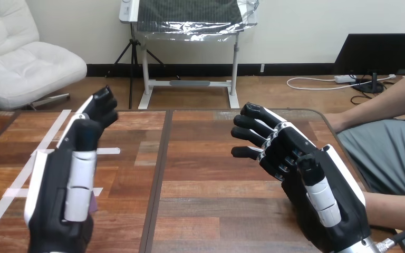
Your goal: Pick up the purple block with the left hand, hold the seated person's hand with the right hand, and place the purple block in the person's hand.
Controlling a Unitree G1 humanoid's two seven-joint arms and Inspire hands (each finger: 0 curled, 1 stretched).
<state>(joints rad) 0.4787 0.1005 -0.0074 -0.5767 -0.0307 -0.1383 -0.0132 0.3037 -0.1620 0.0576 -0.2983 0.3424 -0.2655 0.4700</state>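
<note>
1. Sliver of purple block peeks beside our left hand above the table; we cannot tell whether it's gripped.
2. Our right hand hovers above the table, fingers apart, empty.

Open table stretches between left hand and right hand.

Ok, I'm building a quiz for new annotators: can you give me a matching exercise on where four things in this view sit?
Things:
1. black-and-white left robot hand
2. black-and-white right robot hand
3. person's bare forearm
4. white tape strips

Places:
A. flat on the brown wooden table, at the left
B. reaching in from the view's right edge
C. raised right of the table's dark centre seam, holding nothing
D. raised over the tape, left of the seam

Pairs: 1-D, 2-C, 3-B, 4-A
</note>
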